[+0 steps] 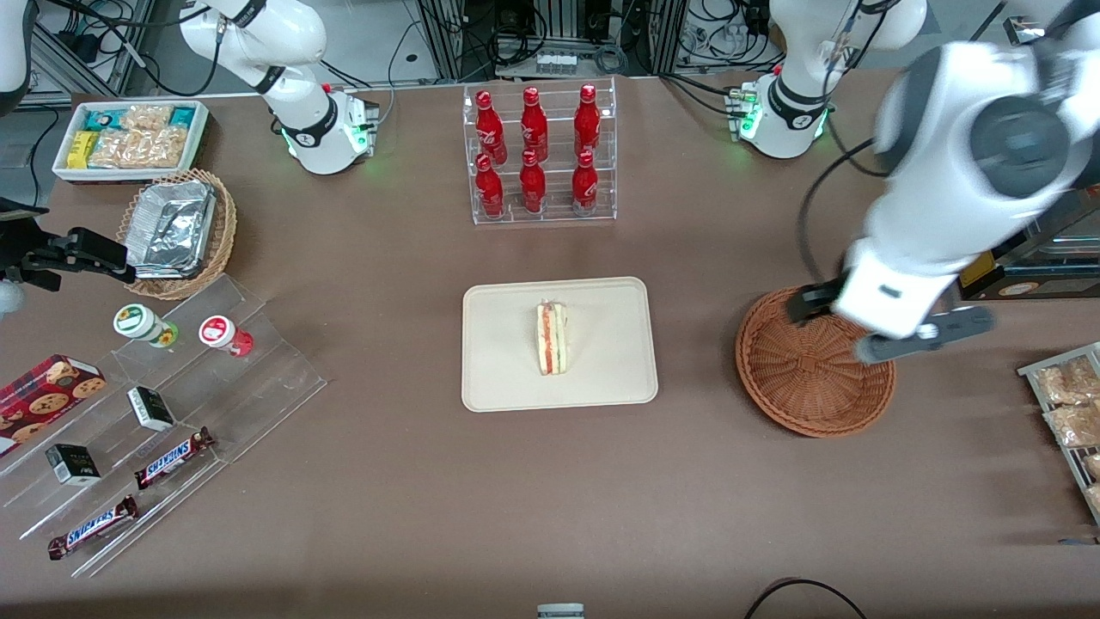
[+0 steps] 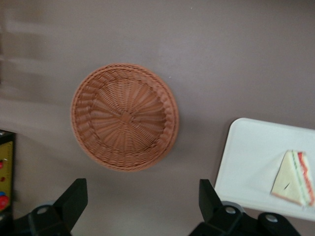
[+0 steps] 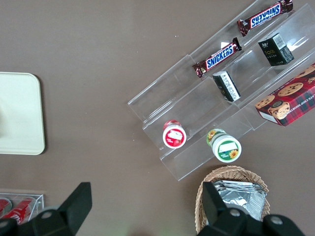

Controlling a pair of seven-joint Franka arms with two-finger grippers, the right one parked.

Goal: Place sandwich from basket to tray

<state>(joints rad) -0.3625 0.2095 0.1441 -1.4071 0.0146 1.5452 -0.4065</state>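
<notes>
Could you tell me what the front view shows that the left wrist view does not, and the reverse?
Of the two, only the front view shows the rack of red bottles, the Snickers bars on the clear stand, the foil trays in their lighter basket and the whole tray.

Only the left wrist view shows the basket's entire empty inside.

Both show the basket, the tray and the sandwich lying on it.
</notes>
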